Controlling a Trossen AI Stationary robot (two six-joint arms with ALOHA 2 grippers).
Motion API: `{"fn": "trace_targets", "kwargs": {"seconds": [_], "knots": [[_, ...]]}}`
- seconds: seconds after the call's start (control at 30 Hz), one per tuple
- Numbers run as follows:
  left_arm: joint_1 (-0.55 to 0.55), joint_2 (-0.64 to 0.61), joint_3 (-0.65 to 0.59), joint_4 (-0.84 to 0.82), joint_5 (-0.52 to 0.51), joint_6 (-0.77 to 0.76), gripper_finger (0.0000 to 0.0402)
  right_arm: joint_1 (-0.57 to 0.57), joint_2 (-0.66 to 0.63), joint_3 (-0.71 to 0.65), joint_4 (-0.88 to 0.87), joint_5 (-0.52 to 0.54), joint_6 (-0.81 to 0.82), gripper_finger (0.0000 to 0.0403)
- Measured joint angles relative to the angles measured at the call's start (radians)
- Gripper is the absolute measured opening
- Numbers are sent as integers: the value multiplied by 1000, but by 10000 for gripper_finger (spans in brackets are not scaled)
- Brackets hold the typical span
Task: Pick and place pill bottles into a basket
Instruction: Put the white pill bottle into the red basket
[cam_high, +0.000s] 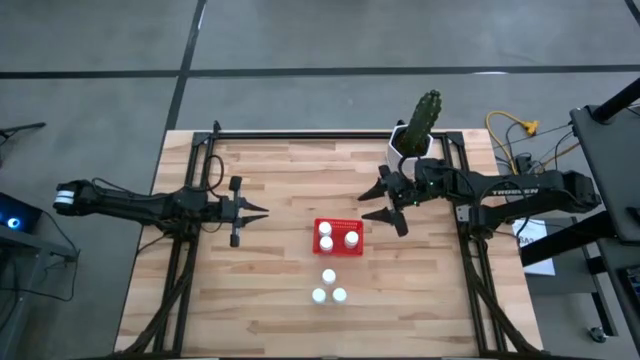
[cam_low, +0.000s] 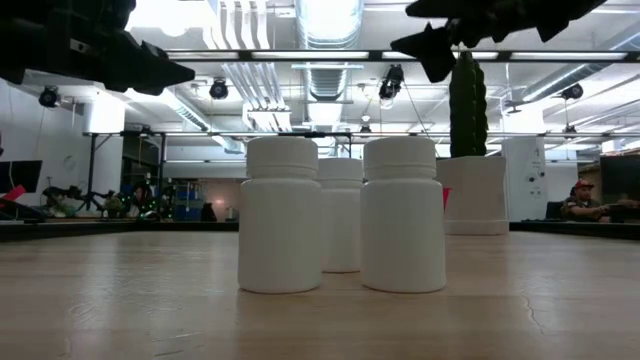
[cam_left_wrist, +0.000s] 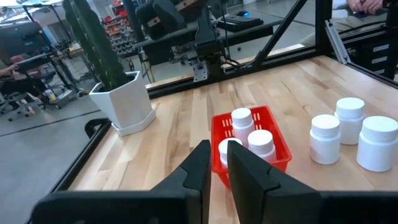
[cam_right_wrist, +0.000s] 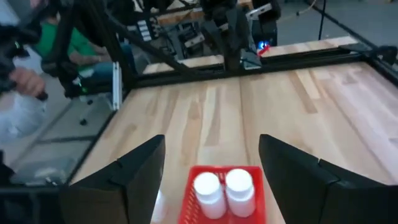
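Observation:
The red basket (cam_high: 338, 238) sits mid-table and holds three white pill bottles (cam_left_wrist: 242, 121), upright. Three more pill bottles (cam_high: 329, 289) stand upright in a cluster on the wood nearer the table's front edge; in the low view they fill the middle (cam_low: 282, 215). My right gripper (cam_high: 368, 205) hovers open just to the basket's far right, raised above it, with nothing between its fingers (cam_right_wrist: 211, 155). My left gripper (cam_high: 264, 210) hangs shut over the table left of the basket, holding nothing (cam_left_wrist: 217, 163).
A white pot with a tall green cactus (cam_high: 415, 140) stands at the far edge beside my right arm. Black frame rails (cam_high: 300, 134) run along the table's far edge and sides. Bare wood lies left of the basket and along the front edge.

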Motion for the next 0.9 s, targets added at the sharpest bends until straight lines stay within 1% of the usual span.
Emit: {"fn": "trace_targets", "kwargs": {"seconds": [0.17,0.23,0.33,0.37,0.57,0.67,0.8,0.9], "knots": [[0,8,0,1,0,0,35,2,5,11,-6,-1,126,248],[0,8,0,0,0,-1,35,2,17,11,-25,12,131,249],[0,7,0,0,0,-1,35,3,43,11,-44,78,126,260],[0,7,0,0,0,-1,35,3,54,11,-43,80,123,265],[0,7,0,0,0,-1,35,4,88,13,-38,68,115,279],[0,8,0,0,0,-1,35,4,93,13,-43,61,119,277],[0,8,-1,0,0,-1,35,9,92,12,-42,-8,90,269],[0,8,-1,0,0,-1,35,9,92,12,-42,-3,82,267]]}}
